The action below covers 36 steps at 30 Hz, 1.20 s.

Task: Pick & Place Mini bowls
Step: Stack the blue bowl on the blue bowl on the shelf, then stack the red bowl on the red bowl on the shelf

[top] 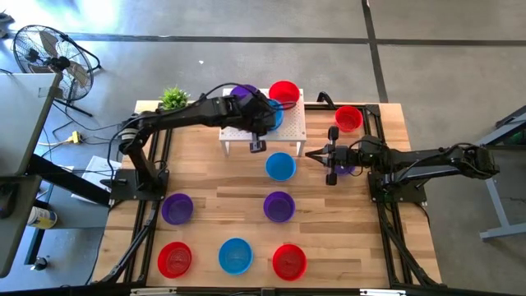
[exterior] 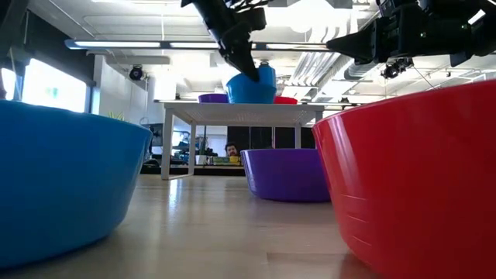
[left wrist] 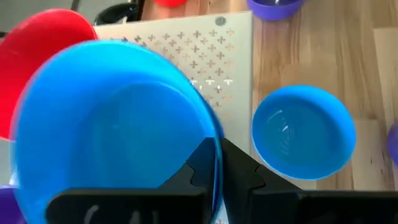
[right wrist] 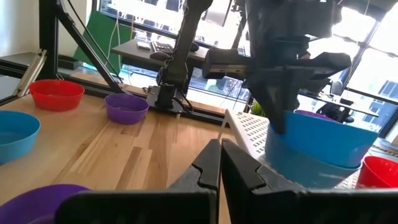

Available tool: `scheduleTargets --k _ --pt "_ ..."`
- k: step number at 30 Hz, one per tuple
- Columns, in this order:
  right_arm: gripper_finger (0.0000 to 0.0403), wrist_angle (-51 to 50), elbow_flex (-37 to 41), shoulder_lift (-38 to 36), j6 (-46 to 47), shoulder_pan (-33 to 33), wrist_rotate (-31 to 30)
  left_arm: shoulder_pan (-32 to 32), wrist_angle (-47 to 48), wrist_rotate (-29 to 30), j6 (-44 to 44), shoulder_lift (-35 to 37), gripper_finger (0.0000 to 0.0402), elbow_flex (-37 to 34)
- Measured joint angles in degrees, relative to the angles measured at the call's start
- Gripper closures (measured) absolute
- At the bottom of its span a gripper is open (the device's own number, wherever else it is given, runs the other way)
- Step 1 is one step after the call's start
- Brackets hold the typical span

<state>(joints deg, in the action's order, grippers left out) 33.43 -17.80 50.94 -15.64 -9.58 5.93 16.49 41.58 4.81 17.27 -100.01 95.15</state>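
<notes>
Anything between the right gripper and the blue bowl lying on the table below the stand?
Nothing: in the high view, bare wood separates the right gripper from that blue bowl.

I'm looking at two dark, nearly black arms of jointed tube segments: the left arm [top: 185,115] at the frame's upper left, the right arm [top: 427,162] at the right. Thin black cables are looping along the left one. The right gripper's [right wrist: 220,163] fingers are showing as matte black angular wedges
</notes>
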Motion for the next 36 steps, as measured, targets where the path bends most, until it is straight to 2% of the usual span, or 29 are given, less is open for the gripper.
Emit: scheduleTargets --k 15,22,26,31,34,36 --pt "0.0401 -0.1 0.0 0.0 0.0 0.0 0.0 0.0 1.3 0.8 -2.0 0.5 0.0288 0.1" --pt "0.0401 -0.2 0.0 0.0 -0.3 0.0 0.0 -0.3 12.7 -0.1 -2.4 0.5 0.0282 7.5" --pt "0.0402 -0.2 0.0 0.0 0.0 0.0 0.0 -2.1 13.6 -1.0 -1.9 0.5 0.0296 9.5" --pt "0.0401 -0.7 0.0 0.0 0.1 0.0 0.0 -2.8 13.4 -0.6 -0.1 2.9 0.0356 7.8" --pt "0.0402 -1.2 0.0 0.0 0.1 0.0 0.0 -2.1 12.6 -3.0 0.0 5.4 0.0394 3.7" --pt "0.0402 -1.2 0.0 0.0 0.1 0.0 -0.1 -1.9 7.8 -3.2 -0.1 7.5 0.0393 0.2"
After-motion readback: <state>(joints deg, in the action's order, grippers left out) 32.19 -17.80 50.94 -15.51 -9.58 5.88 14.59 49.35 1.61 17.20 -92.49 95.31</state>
